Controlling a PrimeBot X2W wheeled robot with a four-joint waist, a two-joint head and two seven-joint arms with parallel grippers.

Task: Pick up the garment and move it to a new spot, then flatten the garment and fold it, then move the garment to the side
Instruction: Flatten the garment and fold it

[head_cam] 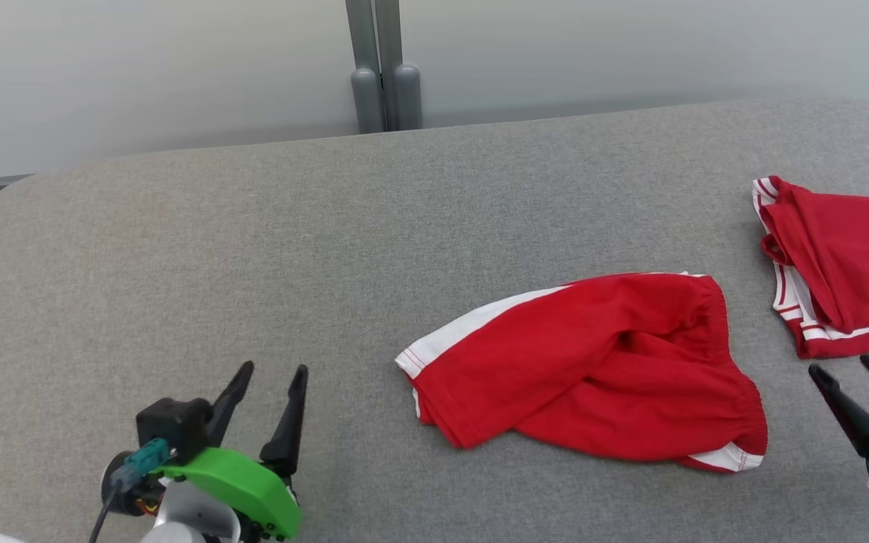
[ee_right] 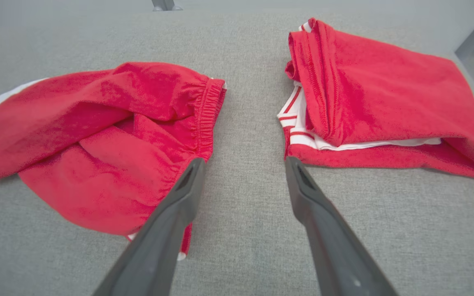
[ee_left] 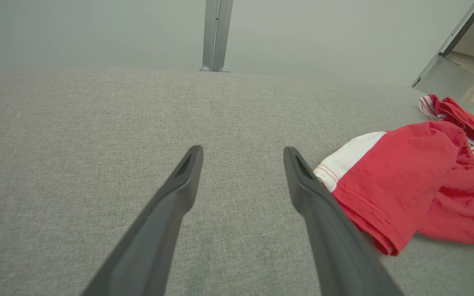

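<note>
Spread and empty, the left gripper point(head_cam: 274, 368) and right gripper point(head_cam: 840, 364) hover low on either side of a crumpled red garment point(head_cam: 593, 362) with white trim, which lies right of centre on the grey fabric surface point(head_cam: 216, 241). The left is well apart from it, the right near. A second red garment point(head_cam: 849, 256), folded, lies by the right edge. A grey post point(head_cam: 383, 68) stands behind.

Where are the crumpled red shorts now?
Head view: the crumpled red shorts lie right of centre on the grey table, between the left gripper and the folded red garment.
</note>
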